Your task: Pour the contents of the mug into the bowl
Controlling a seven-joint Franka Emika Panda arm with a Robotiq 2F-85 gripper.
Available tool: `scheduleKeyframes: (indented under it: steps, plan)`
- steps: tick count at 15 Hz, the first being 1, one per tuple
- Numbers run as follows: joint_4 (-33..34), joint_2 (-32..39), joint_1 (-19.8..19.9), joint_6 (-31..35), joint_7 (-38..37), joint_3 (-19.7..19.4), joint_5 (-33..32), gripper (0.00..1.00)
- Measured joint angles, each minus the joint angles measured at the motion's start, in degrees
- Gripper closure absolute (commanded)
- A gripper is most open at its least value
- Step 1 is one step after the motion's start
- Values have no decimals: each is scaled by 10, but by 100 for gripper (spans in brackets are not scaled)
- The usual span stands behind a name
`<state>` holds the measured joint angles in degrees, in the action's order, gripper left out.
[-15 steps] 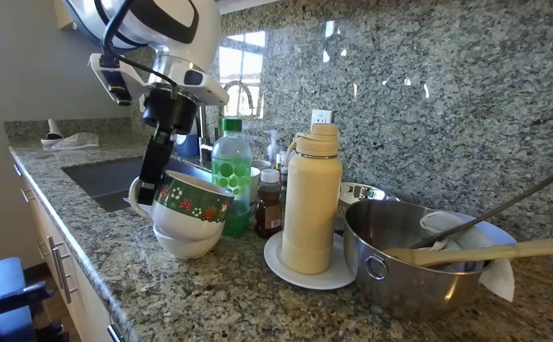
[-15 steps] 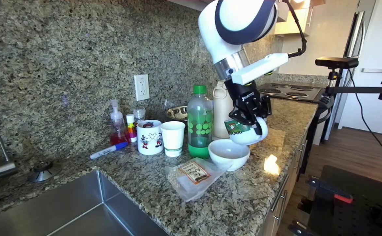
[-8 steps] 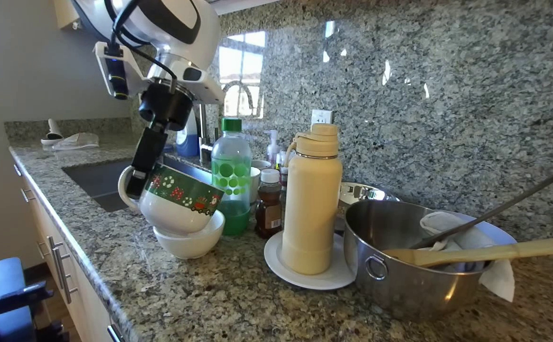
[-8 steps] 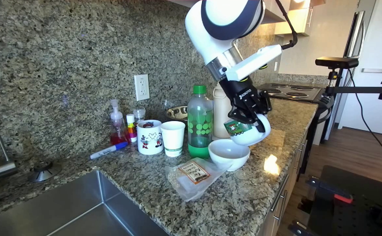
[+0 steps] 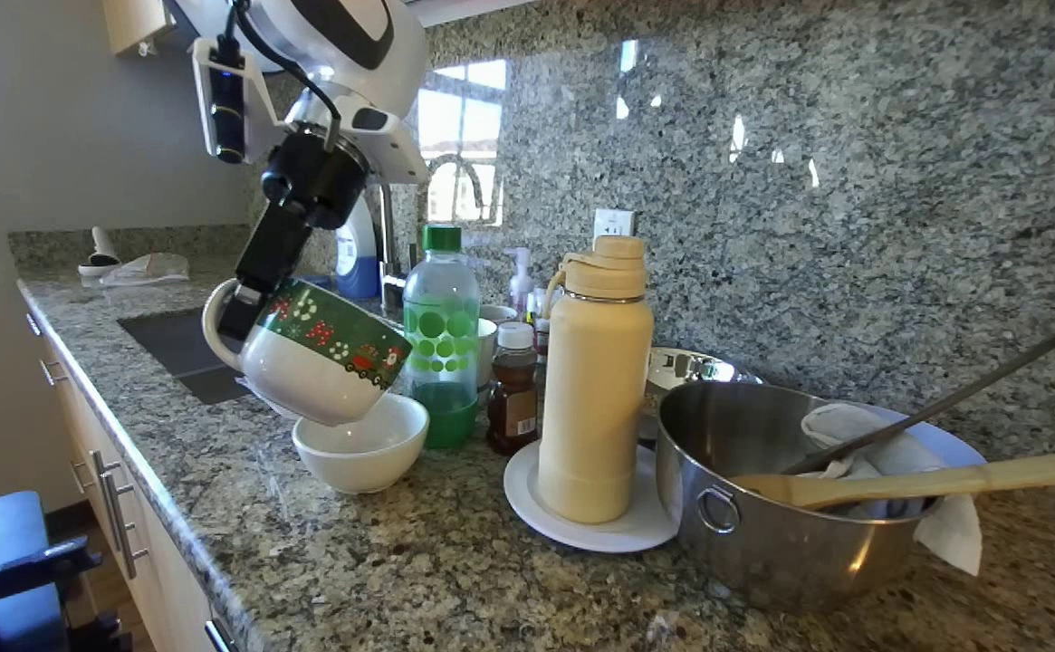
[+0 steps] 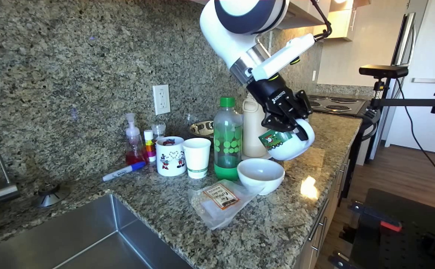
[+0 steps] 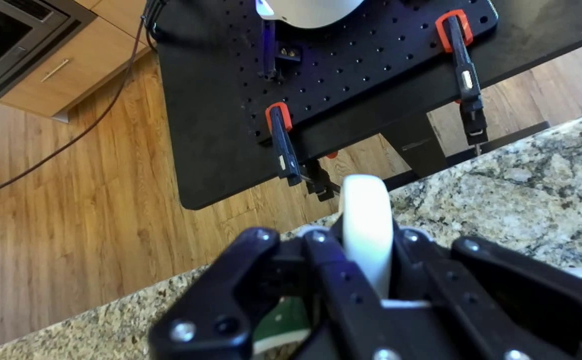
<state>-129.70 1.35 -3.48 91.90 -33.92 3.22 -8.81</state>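
With the granite backsplash [image 5: 762,254] on my right, I start at the left: the white loop handle [image 5: 210,324] is clenched in the tool [image 5: 239,315], and the mug [image 5: 326,358] with the green holiday band hangs from it, down and to the tool's right. Its axis slants, base low on the left, mouth leaning right. Below and a little right sits the bowl [image 5: 359,466], upright on the surface [image 5: 400,580] and apart from the mug, whose lower lip seems to stand over it. The pour, I judge, turns on that: tip much further, lip above the bowl. What the mug holds I can't see; the bowl's visible inside is plain white. Further right stand a green-dotted plastic bottle [image 5: 441,362], a white-capped bottle of brown liquid [image 5: 512,398], likely honey, a cream flask [image 5: 595,407] on a white plate [image 5: 524,495], and a steel pot [image 5: 772,552] holding a wooden utensil [image 5: 998,477] and a white cloth [image 5: 954,532].
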Motion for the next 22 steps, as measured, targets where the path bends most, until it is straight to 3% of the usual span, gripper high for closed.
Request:
scheduleKeyframes:
  steps: [14, 22]
  plan:
    - [122, 108, -13, -147, 27, -1, 13, 98]
    - [200, 190, -13, -232, 33, -19, 13, 98]
